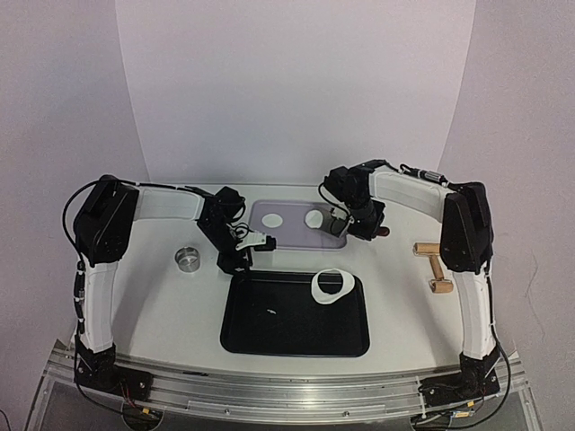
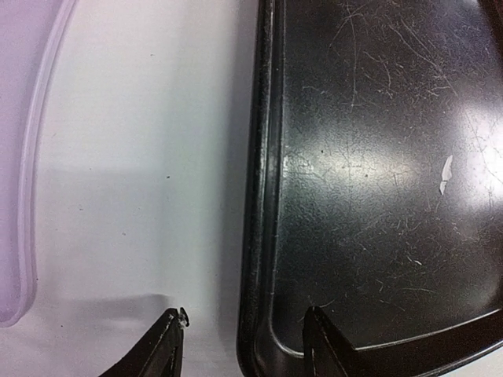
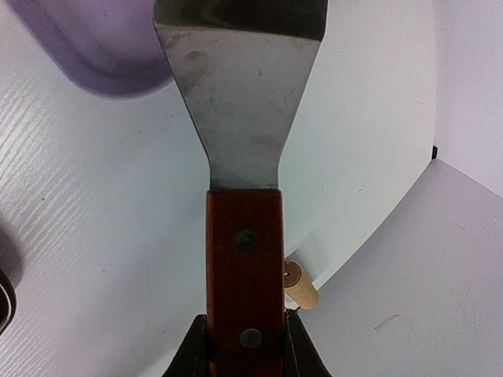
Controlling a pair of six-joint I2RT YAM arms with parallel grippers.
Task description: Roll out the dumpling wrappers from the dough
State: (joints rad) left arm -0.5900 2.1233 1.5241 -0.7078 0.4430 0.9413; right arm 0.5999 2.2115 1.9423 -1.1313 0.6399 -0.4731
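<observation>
Looks like the lifting step, with two dumpling wrappers (image 1: pixel 274 218) on the lavender mat (image 1: pixel 292 208). Clamps the spatula (image 3: pixel 244 181) handle in the right gripper (image 3: pixel 246 353), elbow folded, blade at the mat's edge. Hangs the left gripper (image 2: pixel 244 349) apart, empty, over the black tray (image 2: pixel 263 196) rim. Calls next for sliding the blade flat beneath a disc.

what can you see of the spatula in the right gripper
The spatula has a flat steel blade, smudged, flaring from a narrow neck to a broad end cut off by the frame, and a reddish-brown wooden handle with two metal rivets. The right gripper clamps the handle from both sides. The blade reaches toward the lavender tray; whether it touches is unclear.
</observation>
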